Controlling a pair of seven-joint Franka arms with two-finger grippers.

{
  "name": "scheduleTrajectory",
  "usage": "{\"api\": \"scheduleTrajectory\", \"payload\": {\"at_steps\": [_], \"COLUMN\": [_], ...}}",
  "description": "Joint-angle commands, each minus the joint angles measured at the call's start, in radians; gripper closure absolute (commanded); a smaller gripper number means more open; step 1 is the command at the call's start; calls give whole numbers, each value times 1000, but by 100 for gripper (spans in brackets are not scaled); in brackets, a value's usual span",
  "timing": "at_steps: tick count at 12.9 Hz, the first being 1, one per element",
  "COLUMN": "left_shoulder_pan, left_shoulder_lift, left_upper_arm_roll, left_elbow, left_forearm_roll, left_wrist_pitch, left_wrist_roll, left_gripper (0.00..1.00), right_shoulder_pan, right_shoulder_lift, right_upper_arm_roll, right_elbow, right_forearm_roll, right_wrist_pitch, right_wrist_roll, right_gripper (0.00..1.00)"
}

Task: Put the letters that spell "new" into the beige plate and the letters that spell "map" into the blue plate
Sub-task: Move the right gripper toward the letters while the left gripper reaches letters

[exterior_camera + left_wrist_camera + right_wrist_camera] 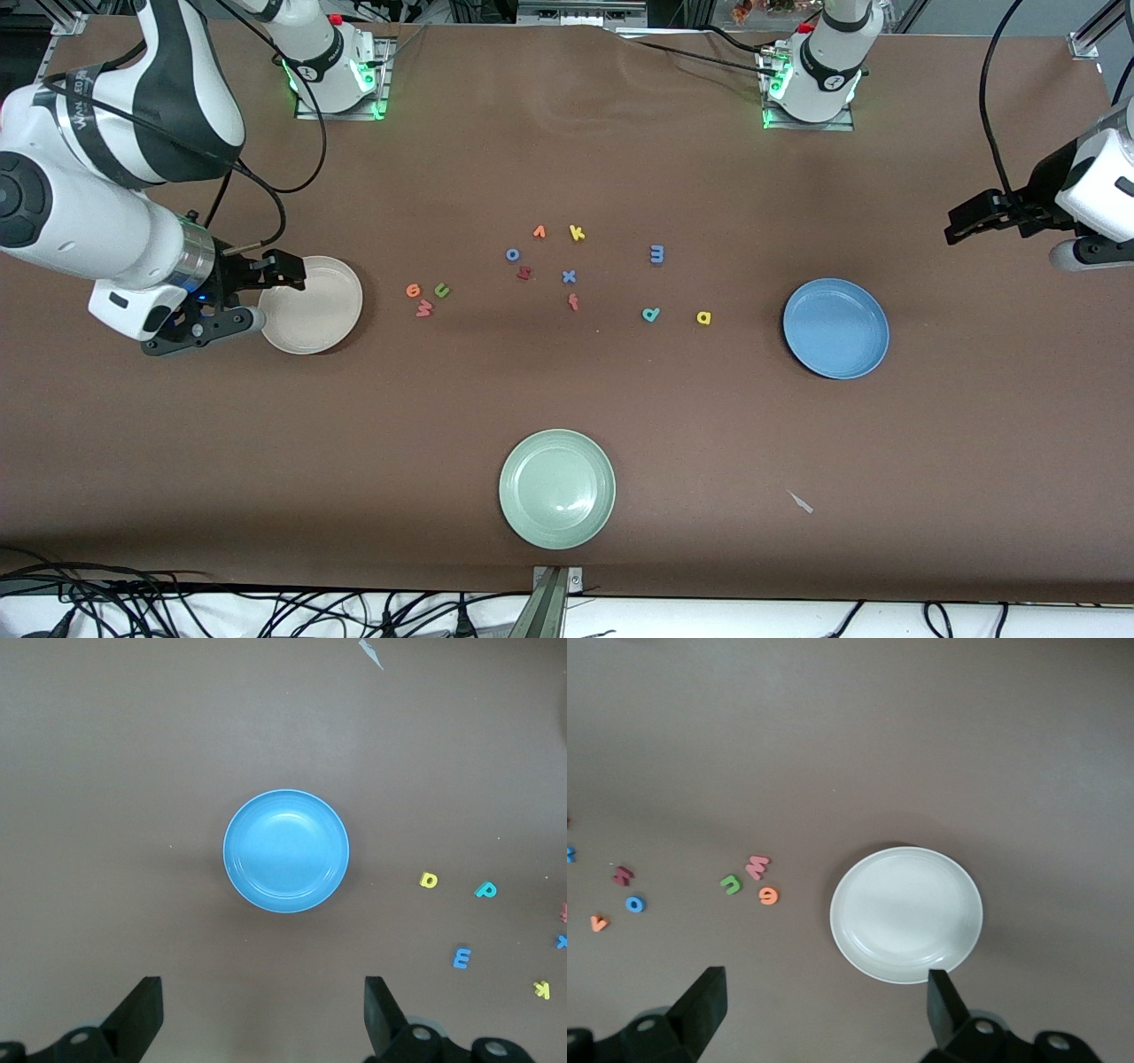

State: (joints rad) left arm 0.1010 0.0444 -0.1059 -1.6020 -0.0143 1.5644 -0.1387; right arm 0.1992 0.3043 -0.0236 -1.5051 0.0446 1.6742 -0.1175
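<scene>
Pale green plate (557, 488), round, smooth, sits nearest. Beige plate (312, 304) and blue plate (835, 327) are round, shallow, glossy. Foam w (424, 307) lies flat. Left gripper (263, 1014) and right gripper (824, 1008) hover, fingers spread, empty.

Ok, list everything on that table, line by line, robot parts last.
beige plate: one, cream-beige, toward the right arm's end of the table, empty.
blue plate: one, sky blue, toward the left arm's end, empty.
green plate: one, pale green, mid-table, nearest the front camera, empty.
new letters: three, orange e, green n, salmon w, clustered beside the beige plate.
map letters: three, blue m, teal p, yellow a, beside the blue plate.
other letters: six, orange, yellow, blue and red, mid-table.
paper scrap: one, pale, nearer the front camera than the blue plate.
right gripper: open, over the beige plate's edge.
left gripper: open, over the table's left-arm end.
</scene>
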Motion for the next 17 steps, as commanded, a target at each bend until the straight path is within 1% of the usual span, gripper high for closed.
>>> {"api": "scheduleTrajectory", "payload": {"at_steps": [1,3,6,8,9,10,12,13,15,17], "left_shoulder_pan": [3,3,-4,-7,-7,-10,-32,-49,-73,-90], "left_shoulder_lift": [14,31,92,95,97,103,146,156,193,227], "left_upper_arm_roll": [2,0,-2,-2,-2,-3,-12,-12,-24,-61], "left_elbow": [19,19,48,51,51,50,53,51,44,10], "left_forearm_roll": [-12,-13,-13,-15,-15,-18,-24,-26,-32,-39], "left_wrist_pitch": [2,0,-1,-1,-1,-1,-1,2,51,109], "left_wrist_roll": [5,4,5,5,5,4,2,-19,-44,-48], "left_gripper": [0,0,0,0,0,0,0,0,0,0], "right_shoulder_pan": [-12,-29,-60,-58,-47,-44,-34,-32,-27,3], "right_shoulder_lift": [16,18,29,44,45,41,24,18,21,42], "right_upper_arm_roll": [-2,-4,-6,-7,-6,1,49,74,132,149], "right_elbow": [19,19,20,17,-10,-73,-212,-280,-399,-478], "right_forearm_roll": [-26,-26,-22,10,36,44,46,44,43,29], "right_wrist_pitch": [-11,-18,-13,-5,42,103,294,374,549,668], "right_wrist_roll": [-8,-8,-8,-11,-1,2,36,88,168,231], "right_gripper": [0,0,0,0,0,0,0,0,0,0]}}
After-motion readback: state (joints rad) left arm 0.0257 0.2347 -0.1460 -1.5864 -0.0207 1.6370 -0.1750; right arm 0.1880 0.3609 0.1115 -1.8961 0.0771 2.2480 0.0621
